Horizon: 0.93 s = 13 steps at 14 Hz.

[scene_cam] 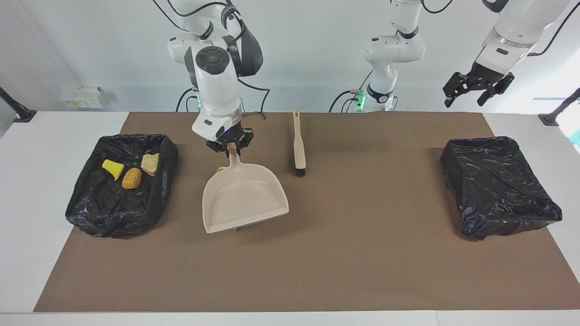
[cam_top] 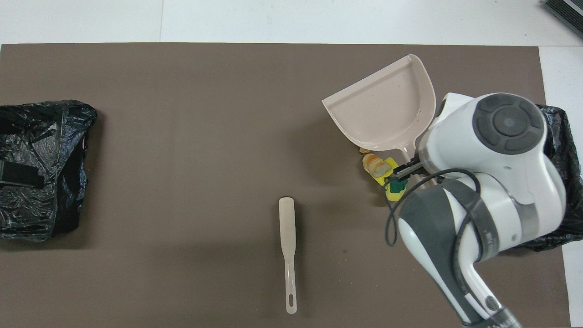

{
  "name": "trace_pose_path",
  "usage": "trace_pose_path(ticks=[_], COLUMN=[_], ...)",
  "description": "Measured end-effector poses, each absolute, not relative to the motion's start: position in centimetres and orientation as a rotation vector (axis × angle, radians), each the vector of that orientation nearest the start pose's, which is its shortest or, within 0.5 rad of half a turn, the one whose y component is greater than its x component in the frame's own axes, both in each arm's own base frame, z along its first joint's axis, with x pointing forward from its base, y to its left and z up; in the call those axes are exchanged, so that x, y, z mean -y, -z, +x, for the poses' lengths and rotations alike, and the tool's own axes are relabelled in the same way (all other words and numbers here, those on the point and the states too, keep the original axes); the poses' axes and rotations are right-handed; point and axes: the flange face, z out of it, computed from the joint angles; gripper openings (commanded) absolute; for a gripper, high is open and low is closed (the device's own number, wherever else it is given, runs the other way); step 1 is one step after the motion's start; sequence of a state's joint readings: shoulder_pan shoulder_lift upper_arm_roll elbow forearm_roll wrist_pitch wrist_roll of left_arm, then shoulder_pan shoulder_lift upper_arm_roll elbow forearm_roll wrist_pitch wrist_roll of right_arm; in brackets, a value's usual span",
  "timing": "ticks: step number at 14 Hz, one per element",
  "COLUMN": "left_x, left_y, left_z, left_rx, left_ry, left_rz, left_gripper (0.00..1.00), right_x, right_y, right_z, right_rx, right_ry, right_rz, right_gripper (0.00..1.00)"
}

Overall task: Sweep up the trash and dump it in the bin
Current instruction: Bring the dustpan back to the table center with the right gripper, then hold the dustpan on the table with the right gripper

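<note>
My right gripper (scene_cam: 231,147) is shut on the handle of the beige dustpan (scene_cam: 244,199), which it holds well above the mat with the mouth turned away from the robots. The pan (cam_top: 385,114) covers part of the trash on the mat. An orange-tan chunk (cam_top: 374,164) and a yellow and green sponge scrap (cam_top: 394,187) lie beside its handle. Three more scraps, among them a yellow wedge (scene_cam: 113,169) and an orange chunk (scene_cam: 132,178), lie in the black-lined bin (scene_cam: 113,213) at the right arm's end. My left gripper (scene_cam: 478,87) hangs open, high over the left arm's end.
The beige-handled brush (scene_cam: 299,145) lies on the brown mat near the robots, its bristles pointing away from them; it also shows as the brush (cam_top: 288,255) in the overhead view. A second black-lined bin (scene_cam: 498,185) stands at the left arm's end.
</note>
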<state>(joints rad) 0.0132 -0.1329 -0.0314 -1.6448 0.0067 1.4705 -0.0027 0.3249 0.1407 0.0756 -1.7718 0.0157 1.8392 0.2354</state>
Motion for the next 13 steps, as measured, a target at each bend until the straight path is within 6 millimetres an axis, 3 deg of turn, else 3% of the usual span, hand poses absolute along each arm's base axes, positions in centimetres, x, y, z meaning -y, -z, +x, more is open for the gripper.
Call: trace_pose_path(ticks=[5, 7, 9, 13], left_x=[0.7, 0.7, 0.7, 0.7], left_y=[-65.2, -65.2, -65.2, -65.2], left_z=[50.2, 50.2, 50.2, 50.2], left_rx=[-0.016, -0.016, -0.016, -0.016], left_ry=[-0.063, -0.062, -0.061, -0.06], left_rz=[-3.13, -3.13, -3.13, -3.13], left_gripper=[1.0, 1.0, 1.0, 1.0], right_x=[-34.3, -37.5, -39.3, -39.6], right_y=[-42.1, -39.6, -37.3, -34.3], right_z=[55.6, 56.2, 57.1, 58.8], right_rx=[0.195, 0.153, 0.1, -0.015], right_ry=[-0.224, -0.246, -0.262, -0.284], right_rz=[-3.128, -3.135, -3.141, -3.152], right_gripper=[0.0, 0.0, 0.0, 0.0])
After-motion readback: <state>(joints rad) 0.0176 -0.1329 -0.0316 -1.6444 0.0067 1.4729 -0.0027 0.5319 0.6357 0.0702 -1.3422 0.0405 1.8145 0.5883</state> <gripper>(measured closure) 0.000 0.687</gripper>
